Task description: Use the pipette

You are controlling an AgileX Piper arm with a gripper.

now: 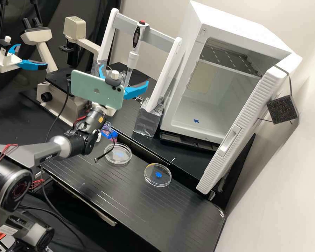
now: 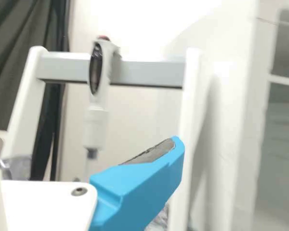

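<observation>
Grey arm [image 1: 35,154] is seen, its tool [image 1: 125,74] spread wide near the pipette [image 1: 132,57] hung on the rack [image 1: 158,36].

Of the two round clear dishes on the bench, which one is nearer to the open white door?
The dish with the darker blue mark; the other dish, with a paler blue mark, lies farther from the door.

high view from well back, down over the bench [image 1: 129,206]; closer wrist view toward the shared pipette [image 1: 137,39]
</observation>
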